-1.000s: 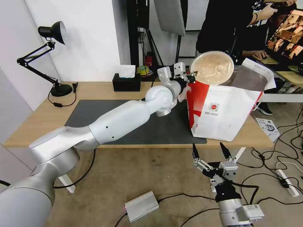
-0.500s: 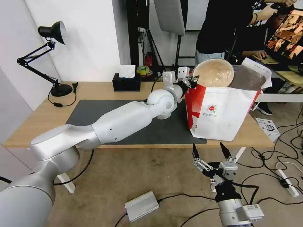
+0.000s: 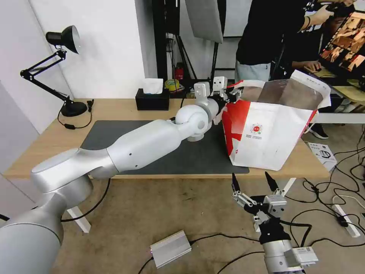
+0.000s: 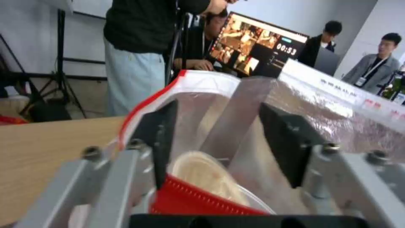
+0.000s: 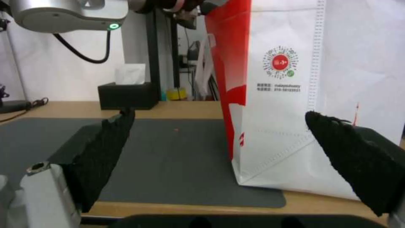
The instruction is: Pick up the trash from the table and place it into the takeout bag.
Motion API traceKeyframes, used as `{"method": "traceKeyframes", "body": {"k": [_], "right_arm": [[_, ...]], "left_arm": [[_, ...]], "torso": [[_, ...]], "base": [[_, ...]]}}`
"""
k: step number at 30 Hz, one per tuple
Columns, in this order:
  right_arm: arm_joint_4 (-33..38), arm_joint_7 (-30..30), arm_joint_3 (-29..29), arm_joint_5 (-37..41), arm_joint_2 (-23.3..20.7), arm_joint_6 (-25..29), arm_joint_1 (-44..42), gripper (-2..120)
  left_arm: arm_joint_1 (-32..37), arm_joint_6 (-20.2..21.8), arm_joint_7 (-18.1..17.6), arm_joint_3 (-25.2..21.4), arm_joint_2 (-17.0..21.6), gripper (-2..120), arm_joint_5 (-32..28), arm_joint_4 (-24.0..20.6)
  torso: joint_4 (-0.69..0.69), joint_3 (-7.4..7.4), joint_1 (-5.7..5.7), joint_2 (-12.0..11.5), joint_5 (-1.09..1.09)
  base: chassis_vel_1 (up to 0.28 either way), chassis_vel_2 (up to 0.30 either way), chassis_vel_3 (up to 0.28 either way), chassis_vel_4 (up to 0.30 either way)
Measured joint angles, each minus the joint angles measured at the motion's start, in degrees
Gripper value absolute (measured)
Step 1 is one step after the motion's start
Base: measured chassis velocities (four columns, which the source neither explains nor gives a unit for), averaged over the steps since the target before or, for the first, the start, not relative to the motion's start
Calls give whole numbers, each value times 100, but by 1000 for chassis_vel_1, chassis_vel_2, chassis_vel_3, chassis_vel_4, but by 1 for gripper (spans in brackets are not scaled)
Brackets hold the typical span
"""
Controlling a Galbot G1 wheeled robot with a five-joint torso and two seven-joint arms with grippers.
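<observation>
Two grippers: left gripper at takeout bag rim, fingers apart, empty. Beige paper-pulp bowl inside bag, tilted on edge, opening facing gripper. Right gripper in front of surface edge, fingers spread.

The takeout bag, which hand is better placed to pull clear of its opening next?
Left. The left hand sits open at the takeout bag rim, with the paper-pulp bowl inside below it. The right hand is held open in front of the table edge.
</observation>
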Motion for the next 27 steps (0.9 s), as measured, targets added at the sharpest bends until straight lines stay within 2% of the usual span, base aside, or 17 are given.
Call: {"method": "traceKeyframes", "body": {"k": [1,5,6,7,10,18,20,21,27], "right_arm": [[0,0,0,0,0,0,0,100],[0,0,0,0,0,0,0,100],[0,0,0,0,0,0,0,100],[0,0,0,0,0,0,0,100],[0,0,0,0,0,0,0,100],[0,0,0,0,0,0,0,100],[0,0,0,0,0,0,0,100],[0,0,0,0,0,0,0,100],[0,0,0,0,0,0,0,100]], "left_arm": [[0,0,0,0,0,63,0,0],[-46,-61,-20,-41,66,80,1,-83],[-46,-61,-20,-41,66,80,1,-83],[-80,-65,-89,-80,116,88,-22,-210],[-128,-79,-165,-165,185,97,-58,-403],[-222,-220,-276,-485,362,100,147,-720],[-235,-316,-286,-564,567,100,407,-867],[-235,-316,-286,-564,567,100,407,-867],[-1,-584,-284,-681,1181,100,716,-1314]], "torso": [[0,0,0,0,0],[0,0,0,0,0],[0,0,0,0,0],[0,0,0,0,0],[0,0,0,0,0],[-1,0,0,0,0],[0,0,0,0,0],[0,0,0,0,0],[0,0,0,0,-2]], "base": [[0,0,0,0],[0,0,0,0],[0,0,0,0],[0,0,0,0],[0,0,0,0],[0,0,0,0],[0,0,0,0],[0,0,0,0],[0,0,0,0]]}}
